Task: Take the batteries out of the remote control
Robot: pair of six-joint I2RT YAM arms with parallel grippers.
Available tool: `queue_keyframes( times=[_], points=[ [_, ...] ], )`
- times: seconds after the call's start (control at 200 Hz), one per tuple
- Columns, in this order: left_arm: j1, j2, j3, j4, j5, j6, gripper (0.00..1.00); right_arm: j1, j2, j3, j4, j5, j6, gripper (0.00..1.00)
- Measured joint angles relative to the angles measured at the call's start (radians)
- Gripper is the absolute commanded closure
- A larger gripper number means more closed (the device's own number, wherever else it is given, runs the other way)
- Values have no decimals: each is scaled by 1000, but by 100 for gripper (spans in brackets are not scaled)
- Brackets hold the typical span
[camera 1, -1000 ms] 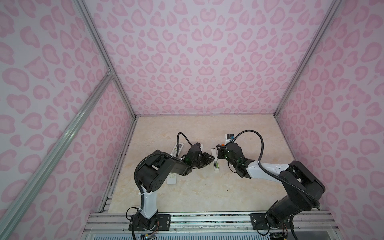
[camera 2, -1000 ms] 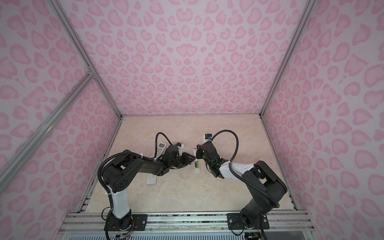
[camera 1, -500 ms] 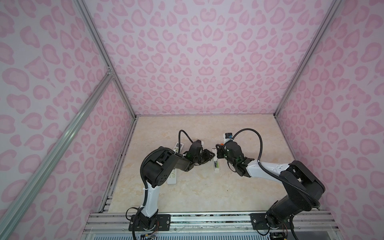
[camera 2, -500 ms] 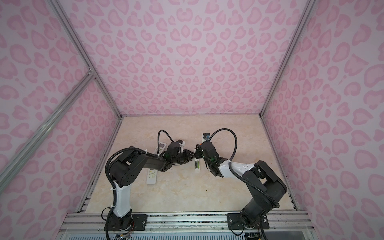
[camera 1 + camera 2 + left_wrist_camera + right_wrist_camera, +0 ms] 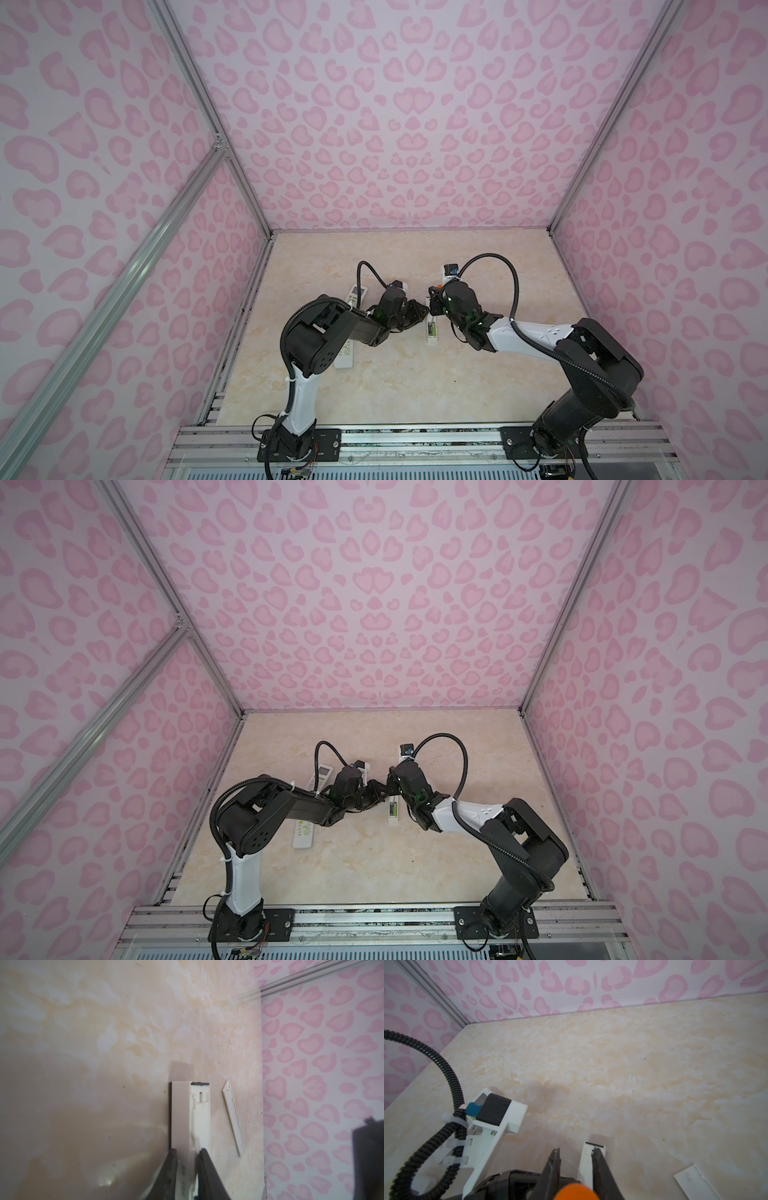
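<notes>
Jaws first: left jaws are narrowing and are now straddling the white remote (image 5: 199,1115) across its width. They are still closing, so I'm not calling it clamped. A second ago this arm was already reaching in to the middle of the desk (image 5: 374,395). Right jaws are not changing: they are staying close together on the screwdriver (image 5: 575,1191), with its orange handle end showing between them and its tip hidden, and they are hovering right over the same remote.

My judgement: left is closing to brace the remote so right can start prying, and no cell is coming out yet.

The remote is lying mid-desk between the two arms with its battery bay open and its cover (image 5: 232,1118) lying loose just beside it. Batteries (image 5: 432,331) are sitting in the bay, showing lime green with a dark bit in both top views; the count is too small to tell. A second remote (image 5: 357,293) is lying behind the left arm and a third remote (image 5: 344,357) half under it.
</notes>
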Motion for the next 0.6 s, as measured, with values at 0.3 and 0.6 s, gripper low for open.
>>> queue_keyframes(
  times=[0.3, 0.6],
  points=[
    [-9, -11, -41, 43, -4, -22, 82, 0, 19, -12, 42, 30, 19, 100],
    [-12, -42, -92, 65, -1, -48, 84, -32, 18, -85, 140, 24, 134, 100]
  ],
)
